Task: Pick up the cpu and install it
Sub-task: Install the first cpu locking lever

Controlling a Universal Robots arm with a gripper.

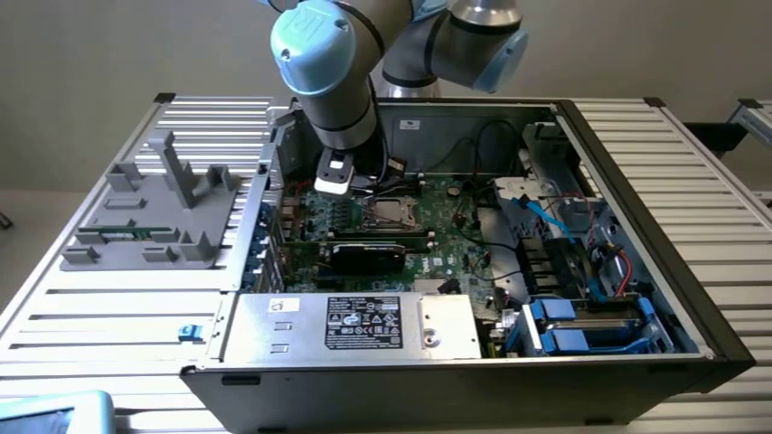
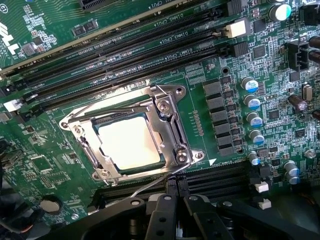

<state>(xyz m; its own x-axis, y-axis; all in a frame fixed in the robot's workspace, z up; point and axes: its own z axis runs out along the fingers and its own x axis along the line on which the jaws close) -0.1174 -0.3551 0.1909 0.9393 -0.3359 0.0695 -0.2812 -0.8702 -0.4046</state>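
The cpu point(image 2: 129, 142) lies flat in its socket on the green motherboard point(image 2: 45, 165), its pale metal top showing through the silver retention frame point(image 2: 170, 122) that is folded down over its edges. A thin wire lever point(image 2: 145, 187) runs from the frame's corner along the socket's side. My gripper point(image 2: 179, 222) hovers just off that side of the socket, its black fingers point(image 2: 161, 220) close together with nothing between them. In the exterior view the gripper point(image 1: 343, 185) hangs inside the open computer case, just to the left of the cpu point(image 1: 392, 213).
Long black memory slots point(image 2: 125, 55) run beside the socket, and capacitors point(image 2: 252, 102) stand on its other side. A black card point(image 1: 380, 253) and a silver box with a white label point(image 1: 362, 327) sit nearer the case front. A grey fixture point(image 1: 157, 217) stands on the table at the exterior view's left.
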